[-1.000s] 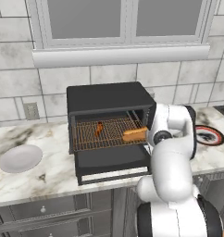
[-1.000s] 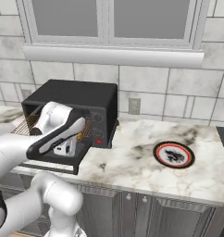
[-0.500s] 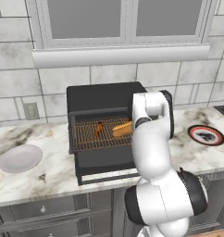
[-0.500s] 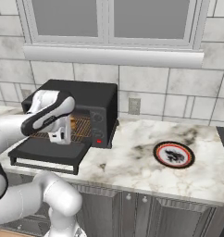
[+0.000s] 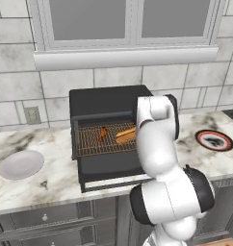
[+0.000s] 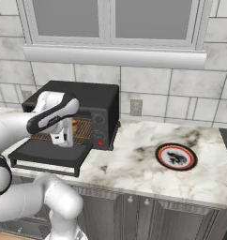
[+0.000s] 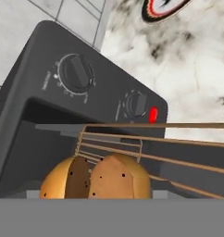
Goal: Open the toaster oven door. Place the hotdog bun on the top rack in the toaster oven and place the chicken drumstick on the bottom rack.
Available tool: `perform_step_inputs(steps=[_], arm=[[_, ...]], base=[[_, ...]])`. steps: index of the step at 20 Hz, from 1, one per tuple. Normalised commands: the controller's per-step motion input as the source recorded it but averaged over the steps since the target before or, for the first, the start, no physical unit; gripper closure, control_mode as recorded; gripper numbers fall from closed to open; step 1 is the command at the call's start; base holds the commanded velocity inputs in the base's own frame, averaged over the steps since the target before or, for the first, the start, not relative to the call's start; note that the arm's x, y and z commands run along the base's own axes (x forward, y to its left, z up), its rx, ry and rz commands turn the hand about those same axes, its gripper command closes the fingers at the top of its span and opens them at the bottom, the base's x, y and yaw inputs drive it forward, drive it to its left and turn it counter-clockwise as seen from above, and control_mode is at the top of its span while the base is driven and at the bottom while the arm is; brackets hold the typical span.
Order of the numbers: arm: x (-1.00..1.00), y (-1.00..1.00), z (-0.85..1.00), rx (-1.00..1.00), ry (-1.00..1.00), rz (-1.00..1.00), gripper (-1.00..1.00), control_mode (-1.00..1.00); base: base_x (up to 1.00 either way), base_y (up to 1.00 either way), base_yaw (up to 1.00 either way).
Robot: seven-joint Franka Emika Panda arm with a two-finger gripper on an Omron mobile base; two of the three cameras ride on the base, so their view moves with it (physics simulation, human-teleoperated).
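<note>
Hand (image 6: 64, 139) at the mouth of the toaster oven (image 5: 108, 98), seen low and left of centre in the right base view. I cannot tell from here whether its fingers are spread or pinching the hotdog bun (image 5: 125, 135), whose tan end shows close up at the bottom of the hand view.

The toaster oven door (image 5: 109, 166) is already folded down flat, so I judge that step done. In the left base view the bun lies inside the cavity at the middle of the frame, its near end against my arm. The chicken drumstick (image 5: 103, 134) sits just to its left on a brownish wire rack (image 5: 92, 144). Both seem to be at about one level, and I cannot say which shelf either is on. By my reading the bun is being placed, or is only just in. Sorting the two onto separate racks may be what is left.

Two dials (image 7: 76, 71) on the control strip carry small white markings around them, too fine to read. A red button (image 7: 153, 114) beside the lower dial is unlabelled. No brand name shows on the oven.

On the marble tabletop (image 5: 36, 190) a round plate (image 5: 213, 140) with a red rim and a dark emblem sits at the right edge of the frame, with no legible lettering. A plain white plate (image 5: 21, 164) lies at the left.
</note>
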Motion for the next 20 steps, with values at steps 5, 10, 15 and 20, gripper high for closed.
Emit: perform_step_inputs(steps=[5, 10, 15, 20], arm=[[0.0, 0.36, 0.06, 0.0, 0.48, 0.0, -1.0, -1.0], [0.0, 0.17, 0.53, 0.0, 0.41, 0.0, -1.0, -1.0], [-0.15, 0.03, 0.83, 0.01, 0.35, 0.0, -1.0, -1.0], [-0.47, 0.03, 0.9, 0.04, 0.3, 0.0, -1.0, -1.0]], base=[[0.0, 0.0, 0.0], [0.0, 0.0, 0.0], [0.0, 0.0, 0.0], [0.0, 0.0, 0.0]])
